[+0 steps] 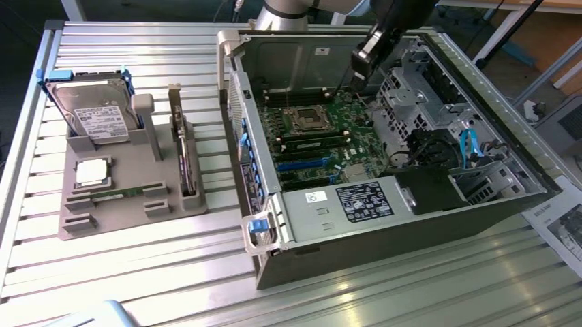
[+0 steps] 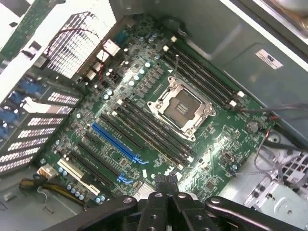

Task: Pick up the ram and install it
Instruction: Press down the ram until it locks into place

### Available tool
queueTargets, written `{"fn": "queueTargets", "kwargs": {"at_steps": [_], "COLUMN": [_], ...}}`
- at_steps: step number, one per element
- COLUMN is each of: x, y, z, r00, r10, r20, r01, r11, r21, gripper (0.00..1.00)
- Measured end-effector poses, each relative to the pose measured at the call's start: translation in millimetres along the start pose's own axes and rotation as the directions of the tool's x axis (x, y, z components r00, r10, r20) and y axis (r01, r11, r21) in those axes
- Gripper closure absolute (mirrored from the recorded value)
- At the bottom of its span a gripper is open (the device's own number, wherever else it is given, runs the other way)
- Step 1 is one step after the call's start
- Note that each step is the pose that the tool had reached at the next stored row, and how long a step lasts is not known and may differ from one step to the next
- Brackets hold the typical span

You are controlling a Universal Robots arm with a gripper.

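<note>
An open grey desktop computer case (image 1: 391, 197) lies on its side on the ribbed aluminium counter (image 1: 136, 272), its green motherboard (image 1: 318, 136) exposed. The black gripper (image 1: 364, 54) hangs inside the case, above the board's far end, toward the counter's far edge. In the wrist view its fingers (image 2: 166, 185) are pressed fully together, with nothing between them; they hover over the motherboard close to the long black memory slots (image 2: 154, 132) that run beside the empty square silver processor socket (image 2: 180, 107). A second set of black slots (image 2: 204, 74) lies on the socket's other side.

On the exterior view's left, a grey plastic parts holder (image 1: 127, 184) stands on the counter beside the case. A long, thin green ram stick (image 1: 116, 195) with small dark chips stands on its long edge in slots near the holder's near edge, well apart from the gripper. Just behind it rests a square silver processor chip (image 1: 93, 172). A silver hard drive (image 1: 91, 112) in a blue frame stands upright at the holder's far end, and a dark expansion card (image 1: 185, 153) stands on edge along the side next to the case.
</note>
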State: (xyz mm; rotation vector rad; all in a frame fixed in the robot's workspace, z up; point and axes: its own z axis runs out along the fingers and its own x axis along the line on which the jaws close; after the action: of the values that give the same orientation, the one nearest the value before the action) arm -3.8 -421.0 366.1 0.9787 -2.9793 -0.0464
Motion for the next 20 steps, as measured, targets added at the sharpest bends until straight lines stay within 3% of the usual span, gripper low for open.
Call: {"fn": "queueTargets", "kwargs": {"at_steps": [4,8,12,18,20], "x": [0.0,0.0,0.0,0.0,0.0], "y": [0.0,0.0,0.0,0.0,0.0], "z": [0.0,0.0,0.0,0.1,0.1], "r00": [0.9972,0.9871,0.9597,0.9209,0.9036], "r10": [0.075,0.160,0.281,0.390,0.428], "r20": [0.0023,0.0048,0.0085,0.0120,0.0132], "r01": [-0.075,-0.160,-0.281,-0.390,-0.428], "r11": [0.9972,0.9871,0.9598,0.9210,0.9037], "r21": [0.0002,0.0002,0.0000,-0.0008,-0.0011], "gripper": [0.90,0.90,0.90,0.90,0.90]}}
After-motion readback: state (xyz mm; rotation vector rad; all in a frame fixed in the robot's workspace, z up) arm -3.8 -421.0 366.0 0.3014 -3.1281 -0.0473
